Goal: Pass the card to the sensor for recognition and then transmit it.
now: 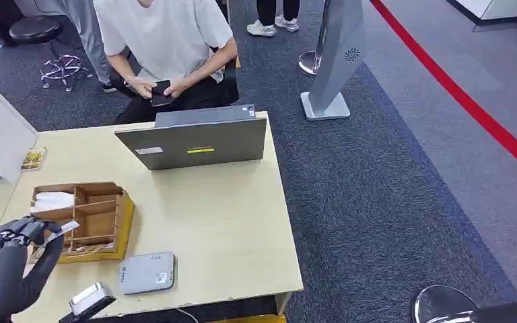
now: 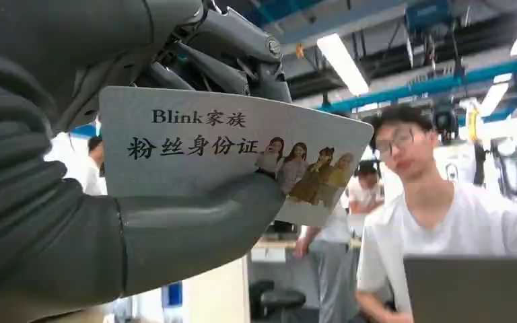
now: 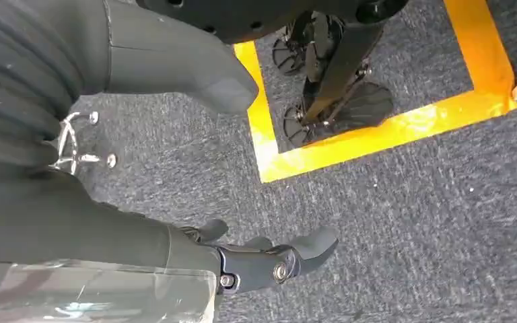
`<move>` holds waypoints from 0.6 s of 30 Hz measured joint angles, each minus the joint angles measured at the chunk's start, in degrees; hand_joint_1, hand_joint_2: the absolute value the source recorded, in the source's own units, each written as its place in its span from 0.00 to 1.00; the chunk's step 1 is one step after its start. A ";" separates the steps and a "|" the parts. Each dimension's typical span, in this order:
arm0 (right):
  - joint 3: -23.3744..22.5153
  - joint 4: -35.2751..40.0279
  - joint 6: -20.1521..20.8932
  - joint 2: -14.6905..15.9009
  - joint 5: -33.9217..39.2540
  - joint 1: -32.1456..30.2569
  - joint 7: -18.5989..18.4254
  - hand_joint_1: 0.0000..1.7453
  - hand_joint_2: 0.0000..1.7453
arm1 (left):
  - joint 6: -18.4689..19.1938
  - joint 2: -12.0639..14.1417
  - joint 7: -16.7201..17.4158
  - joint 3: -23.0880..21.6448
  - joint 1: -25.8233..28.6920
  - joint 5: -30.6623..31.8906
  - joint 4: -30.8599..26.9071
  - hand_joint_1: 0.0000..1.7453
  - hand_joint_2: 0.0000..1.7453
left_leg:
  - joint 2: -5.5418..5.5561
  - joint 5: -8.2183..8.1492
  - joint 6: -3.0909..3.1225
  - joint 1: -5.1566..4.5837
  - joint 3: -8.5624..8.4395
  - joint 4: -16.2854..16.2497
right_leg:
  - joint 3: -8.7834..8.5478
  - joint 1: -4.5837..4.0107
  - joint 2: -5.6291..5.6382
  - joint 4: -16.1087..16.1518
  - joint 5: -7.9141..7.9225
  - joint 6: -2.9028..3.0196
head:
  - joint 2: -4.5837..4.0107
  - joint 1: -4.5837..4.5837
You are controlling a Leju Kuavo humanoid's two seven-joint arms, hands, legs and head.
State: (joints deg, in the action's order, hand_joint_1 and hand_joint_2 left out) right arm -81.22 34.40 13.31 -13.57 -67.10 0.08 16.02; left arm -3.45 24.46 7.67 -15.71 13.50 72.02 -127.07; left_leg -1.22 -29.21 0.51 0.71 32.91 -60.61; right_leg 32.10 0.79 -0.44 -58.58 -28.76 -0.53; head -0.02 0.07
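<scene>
Left hand: thumb and fingers pinching the card, held up above the table's near left corner
Card: printed side faces the wrist cam
Sensor: flat grey box near the table's front edge, beside the wooden organizer
Right hand: hanging over carpet, fingers loosely apart, holding nothing
Person: seated behind the laptop

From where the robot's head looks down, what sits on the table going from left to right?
Left hand holding the card → wooden organizer box → grey card reader → laptop.
</scene>
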 joint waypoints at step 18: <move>-0.07 -0.09 -0.83 -0.28 -3.68 1.01 1.55 0.00 1.00 | -0.98 -4.51 8.94 -2.45 7.36 -0.70 19.72 1.00 1.00 | 0.03 0.01 -0.01 0.01 0.01 0.00 | 0.03 -0.02 -0.01 0.00 0.01 0.00 | 0.00 0.07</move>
State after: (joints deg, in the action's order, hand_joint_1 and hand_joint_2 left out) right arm -81.29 34.31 12.48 -13.86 -70.77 1.09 17.57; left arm -4.44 19.96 16.61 -18.16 20.86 71.32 -107.36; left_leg -1.19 -29.20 0.50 0.73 32.92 -60.62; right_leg 32.12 0.77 -0.45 -58.57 -28.75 -0.53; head -0.02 0.13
